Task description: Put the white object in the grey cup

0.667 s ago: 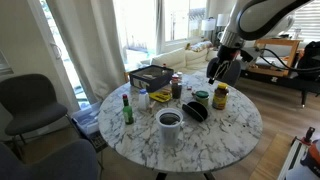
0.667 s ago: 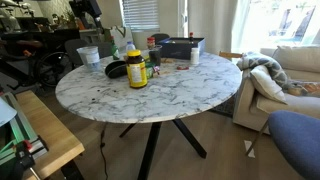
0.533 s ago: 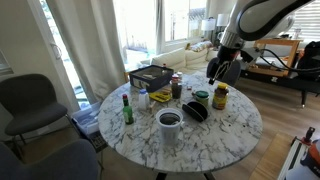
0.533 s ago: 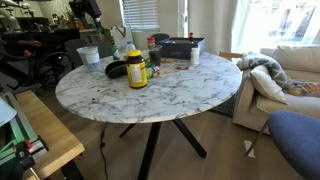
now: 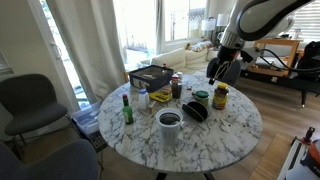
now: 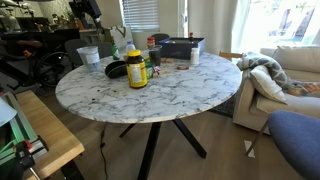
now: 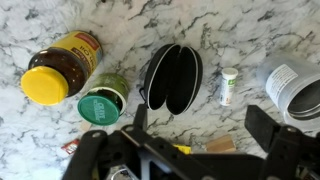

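Observation:
The white object (image 7: 229, 86) is a small white tube lying on the marble table, between the open black glasses case (image 7: 170, 78) and the grey cup (image 7: 293, 88) in the wrist view. The grey cup stands upright near the table edge in both exterior views (image 5: 169, 127) (image 6: 89, 58). My gripper (image 7: 203, 125) is open and empty, hovering well above the table with the tube just ahead of its jaws. In an exterior view the gripper (image 5: 216, 72) hangs above the far side of the table.
A yellow-lidded jar (image 7: 55, 70) (image 5: 220, 96), a green-lidded tin (image 7: 100, 100), a green bottle (image 5: 127, 108), a red can (image 5: 176, 84) and a black box (image 5: 150, 76) share the round table (image 5: 220, 135). A grey chair (image 5: 30, 105) stands beside it.

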